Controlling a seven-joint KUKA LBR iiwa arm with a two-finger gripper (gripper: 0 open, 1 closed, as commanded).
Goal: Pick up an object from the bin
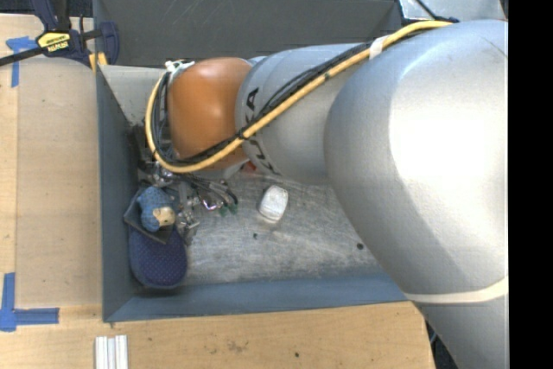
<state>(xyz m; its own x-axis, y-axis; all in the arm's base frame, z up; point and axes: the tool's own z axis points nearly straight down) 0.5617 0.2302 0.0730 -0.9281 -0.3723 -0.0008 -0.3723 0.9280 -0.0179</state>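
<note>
My gripper (185, 201) reaches down below the orange wrist cover into the left part of the bin. Its lower end is right beside a small tan and pale blue thing (161, 216). That thing lies on top of a dark blue, rounded fabric thing (157, 259) in the bin's front left corner. A small white rounded thing (272, 205) lies on the bin floor to the right of the gripper, apart from it. Whether anything is in the gripper's grasp is hidden by its own body.
The big grey arm and its orange cover with a yellow cable hang over the middle and right of the bin and hide what lies beneath. The bin's left wall stands close to the gripper. Bare grey floor shows along the front.
</note>
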